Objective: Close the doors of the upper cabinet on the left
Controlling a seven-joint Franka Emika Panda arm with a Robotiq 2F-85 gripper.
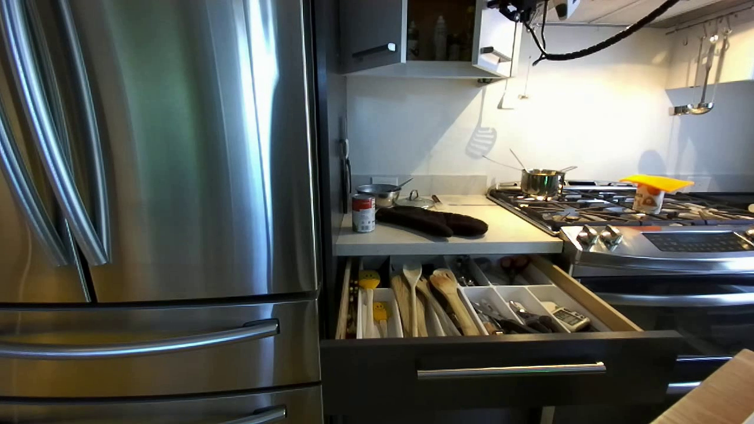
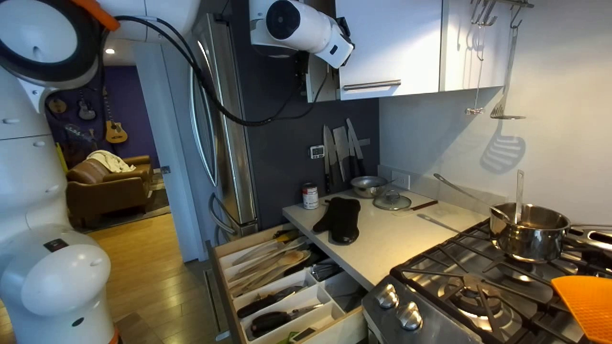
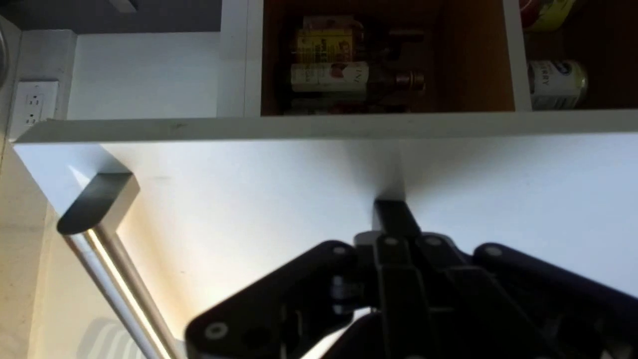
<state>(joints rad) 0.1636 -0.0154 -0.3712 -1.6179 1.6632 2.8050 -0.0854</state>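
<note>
The upper cabinet (image 1: 442,69) hangs beside the fridge, its dark inside with bottles showing between two ajar doors. The left door (image 1: 371,26), shadowed grey with a bar handle, is swung part way out. The right door (image 1: 493,32), also ajar, shows its white outer face with a bar handle in an exterior view (image 2: 406,52). In the wrist view this door (image 3: 239,199) crosses the picture, its edge near the shelves. My gripper (image 3: 392,205) is shut and empty, its tip at the door's outer face; whether it touches is unclear. The arm hides it in an exterior view.
An open drawer of utensils (image 1: 500,368) juts out below. The steel fridge (image 1: 177,147) stands left of the cabinet. A stove (image 2: 459,296) bears a pot (image 2: 528,234). Utensils (image 2: 507,71) hang beside the cabinet. Cables (image 2: 210,91) droop from the arm. A can (image 1: 363,213) and oven mitt (image 1: 433,221) lie below.
</note>
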